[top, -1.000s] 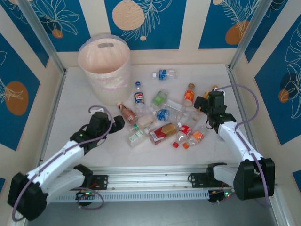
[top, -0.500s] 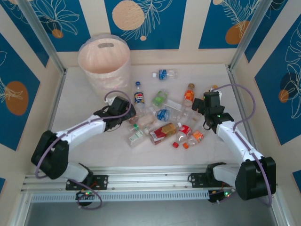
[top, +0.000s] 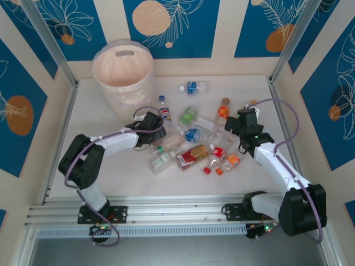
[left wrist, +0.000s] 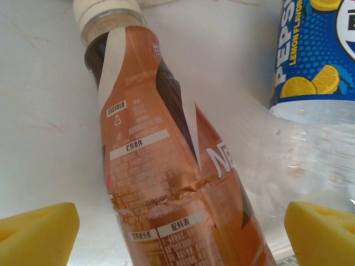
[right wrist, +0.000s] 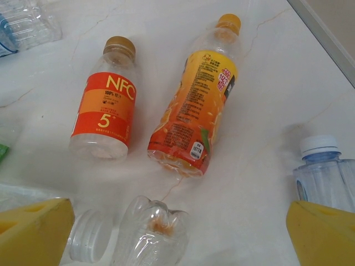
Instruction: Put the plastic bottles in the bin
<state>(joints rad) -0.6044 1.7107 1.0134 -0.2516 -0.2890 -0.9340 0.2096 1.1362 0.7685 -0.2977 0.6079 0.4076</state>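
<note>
Top external view: the white table (top: pixel 89 119) carries the bin (top: pixel 130 91), upright at its far left. The plastic bottles (top: pixel 191 136) lie scattered on the tabletop to the bin's right. The left gripper (top: pixel 154 123) sits at the heap's left edge. In the left wrist view its yellow fingers (left wrist: pixel 33 233) stand wide apart, straddling a brown-labelled bottle (left wrist: pixel 166 166) without touching it, with a Pepsi bottle (left wrist: pixel 316 50) just beside. The right gripper (top: pixel 242 123), its jaws also spread, hangs over a clear bottle (right wrist: pixel 152 233) near an NFC bottle (right wrist: pixel 105 113).
</note>
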